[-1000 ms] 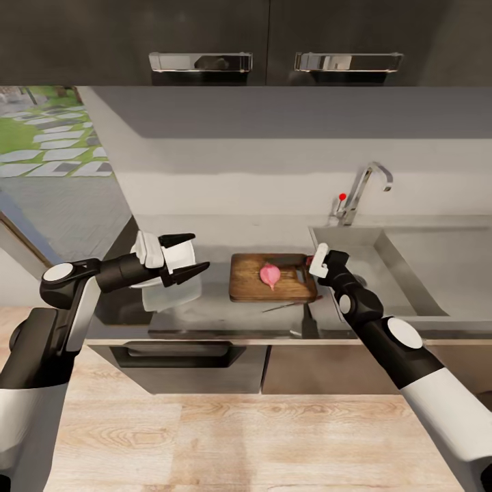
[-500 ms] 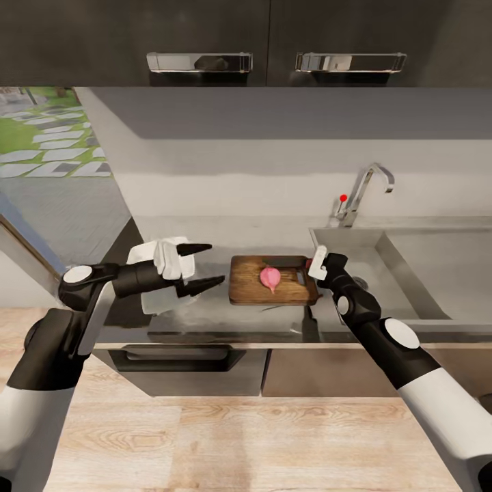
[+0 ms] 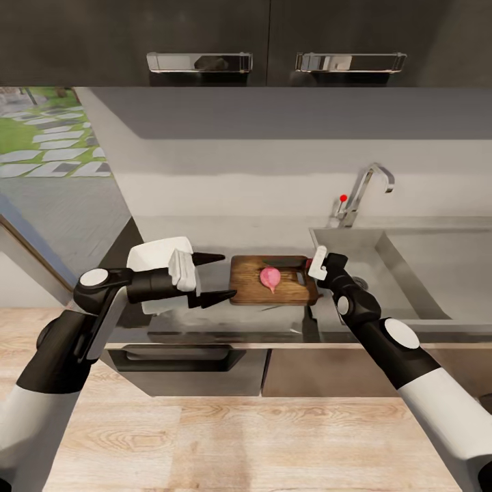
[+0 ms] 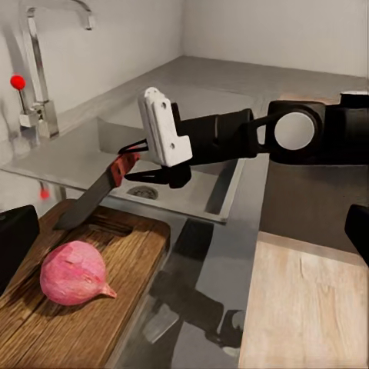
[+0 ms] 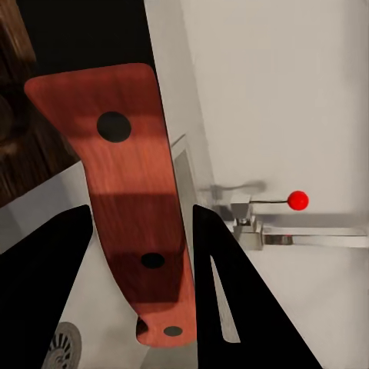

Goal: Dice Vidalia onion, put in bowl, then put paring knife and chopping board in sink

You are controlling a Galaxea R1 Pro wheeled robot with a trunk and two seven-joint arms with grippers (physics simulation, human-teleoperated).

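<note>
Left pincer (image 3: 216, 278) advanced toward chopping board (image 3: 272, 279)

Soft, even sim lighting, nothing blown out.

Light seems to come from above: the upper cabinets (image 3: 273, 41) throw a wide grey shadow band across the backsplash (image 3: 273, 171), and the glossy countertop (image 3: 205, 318) mirrors dim shapes. Head view is slightly soft overall. The knife handle (image 5: 131, 184) right up at the right wrist camera looks sharp.
</note>
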